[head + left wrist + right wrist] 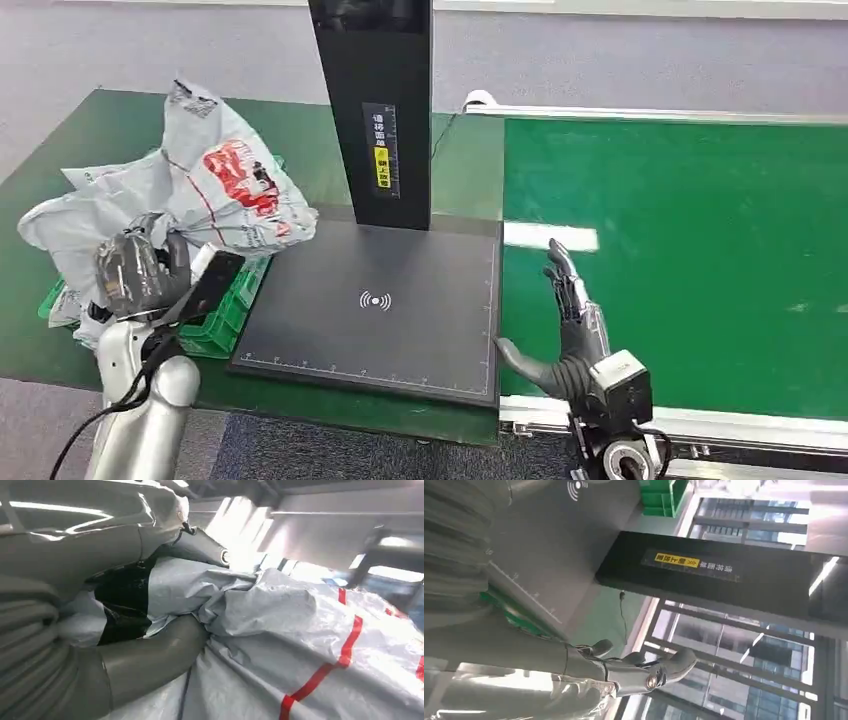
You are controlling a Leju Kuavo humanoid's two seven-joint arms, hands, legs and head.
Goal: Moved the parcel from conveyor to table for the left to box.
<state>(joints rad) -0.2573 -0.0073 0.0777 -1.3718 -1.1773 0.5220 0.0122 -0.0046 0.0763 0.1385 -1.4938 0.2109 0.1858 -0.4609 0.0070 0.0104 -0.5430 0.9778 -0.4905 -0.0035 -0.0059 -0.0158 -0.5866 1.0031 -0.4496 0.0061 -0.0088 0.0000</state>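
The parcel is a crumpled grey plastic mailer with red print, lying in a heap on the green crate at the table's left. My left hand grips its near edge. In the left wrist view the thumb and fingers close around a fold of the grey parcel. My right hand is open with nothing in it. Its fingers stretch out flat over the near left corner of the green conveyor belt. The right wrist view shows that hand empty.
A black scanner plate with a tall black post stands between the crate and the conveyor. A white patch of reflected light shows on the belt near my right hand. The green table extends behind the parcel.
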